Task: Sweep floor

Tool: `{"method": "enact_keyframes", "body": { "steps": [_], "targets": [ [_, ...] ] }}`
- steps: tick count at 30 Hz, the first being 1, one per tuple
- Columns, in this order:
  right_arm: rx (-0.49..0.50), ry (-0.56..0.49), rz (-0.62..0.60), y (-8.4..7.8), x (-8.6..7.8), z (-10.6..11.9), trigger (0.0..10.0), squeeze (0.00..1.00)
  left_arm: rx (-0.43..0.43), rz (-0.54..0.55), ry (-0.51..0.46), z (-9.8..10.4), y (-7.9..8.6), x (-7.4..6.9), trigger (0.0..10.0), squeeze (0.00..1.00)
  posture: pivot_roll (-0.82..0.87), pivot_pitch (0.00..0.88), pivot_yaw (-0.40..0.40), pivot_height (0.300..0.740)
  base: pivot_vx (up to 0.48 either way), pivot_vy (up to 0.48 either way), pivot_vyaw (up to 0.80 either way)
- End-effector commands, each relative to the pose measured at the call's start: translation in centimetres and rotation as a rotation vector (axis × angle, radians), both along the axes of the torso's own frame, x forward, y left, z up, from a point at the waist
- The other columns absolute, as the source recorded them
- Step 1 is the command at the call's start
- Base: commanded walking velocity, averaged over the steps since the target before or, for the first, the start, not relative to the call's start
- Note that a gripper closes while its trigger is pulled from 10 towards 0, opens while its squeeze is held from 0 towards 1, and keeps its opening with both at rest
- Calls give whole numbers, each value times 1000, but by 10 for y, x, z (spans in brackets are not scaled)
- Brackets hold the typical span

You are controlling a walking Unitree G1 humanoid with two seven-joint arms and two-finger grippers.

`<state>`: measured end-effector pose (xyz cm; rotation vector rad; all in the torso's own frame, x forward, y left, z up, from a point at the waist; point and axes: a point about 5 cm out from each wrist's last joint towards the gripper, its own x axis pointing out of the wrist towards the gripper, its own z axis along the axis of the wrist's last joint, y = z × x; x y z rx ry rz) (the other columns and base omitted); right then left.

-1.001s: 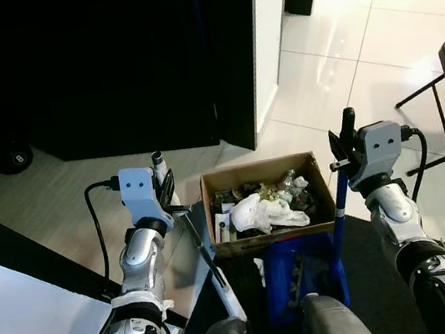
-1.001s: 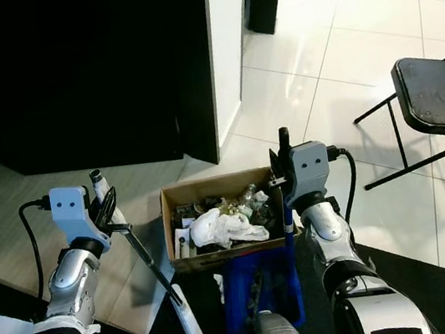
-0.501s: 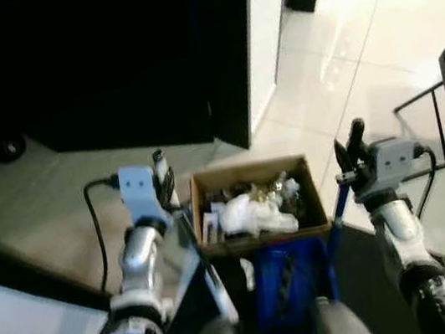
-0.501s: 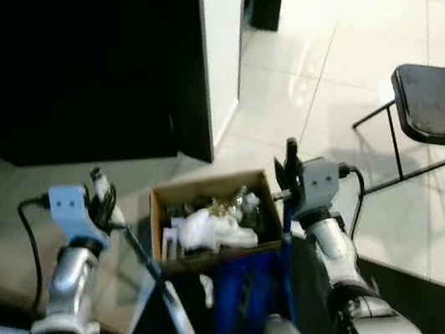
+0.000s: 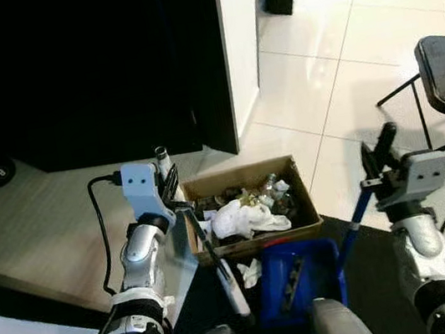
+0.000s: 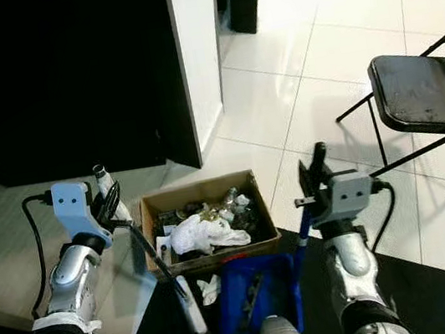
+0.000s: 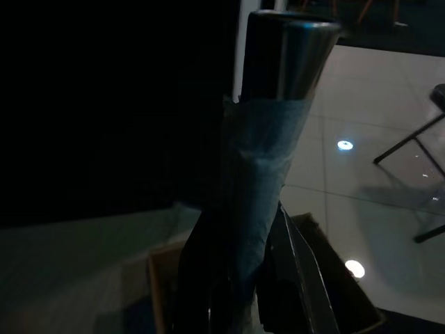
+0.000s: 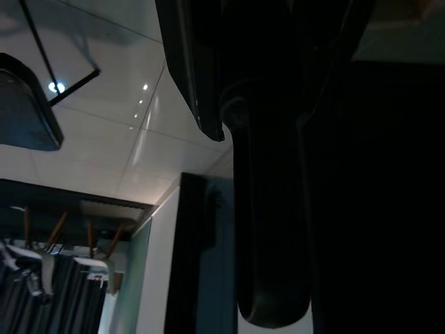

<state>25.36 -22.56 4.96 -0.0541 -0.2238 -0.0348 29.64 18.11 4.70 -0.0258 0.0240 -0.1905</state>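
A robot looks down past its own two silver arms at a pale tiled floor (image 6: 293, 79). The left claw (image 5: 165, 176) is closed around the thin dark handle of a broom (image 5: 204, 246), which slants down to a white end near the robot's feet. In the left wrist view the handle's taped top stands clamped between the black fingers. The right claw (image 6: 318, 173) is closed on the black grip of a blue dustpan (image 6: 251, 294), whose blue pole runs down to the pan on the floor just in front of the robot. Beyond the pan, touching or just beside it, sits a cardboard box (image 6: 211, 258) holding crumpled white paper and mixed rubbish. A small white scrap (image 6: 209, 288) lies on the dark floor between broom and pan. A black folding chair (image 6: 427, 92) stands well apart on the robot's right. Judging by the full box, much rubbish is already gathered; the loose scrap remains to be swept, and the pan's contents cannot be made out
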Motion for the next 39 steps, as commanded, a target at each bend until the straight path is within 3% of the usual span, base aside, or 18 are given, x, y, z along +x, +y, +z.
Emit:
{"method": "enact_keyframes", "body": {
  "steps": [1, 4, 7, 11, 15, 21, 26, 39],
  "targets": [
    [-12, -92, -45, -14, -1, 15, 10000, 0, -3, 0, -11, 2, 0, 1, 10000, 0, -27, 11, 20, 740, 0, 0, 0],
    [-13, -50, -100, -43, -9, 15, 10000, 0, -2, 2, -10, 2, 2, 1, 10000, 0, -31, 14, 20, 740, 0, 0, 0],
    [1, -45, -128, -57, -11, 20, 10000, 0, -1, 3, -10, 2, 3, 2, 10000, 0, -33, 19, 21, 740, 0, 0, 0],
    [18, -87, -127, -61, -4, 32, 10000, 0, 0, 6, -13, 4, 3, 3, 10000, 0, -38, 21, 21, 740, 0, 0, 0],
    [48, -105, -34, -37, 11, 37, 10000, 0, 1, 10, -13, 4, 4, 4, 10000, 0, -34, 18, 16, 740, 0, 0, 0],
    [81, -137, 90, -10, 21, 43, 10000, 0, 0, 19, -19, 5, 7, 4, 10000, 0, -24, 17, 8, 740, 0, 0, 0],
    [95, -181, 108, -11, 23, 57, 10000, 0, 0, 22, -22, 5, 9, 3, 10000, 0, -25, 20, 12, 740, 0, 0, 0],
    [142, -390, 192, -17, 38, 133, 10000, 0, -4, 8, -19, 5, 6, 4, 10000, 0, -36, 24, 17, 740, 0, 0, 0]
  ]
}}
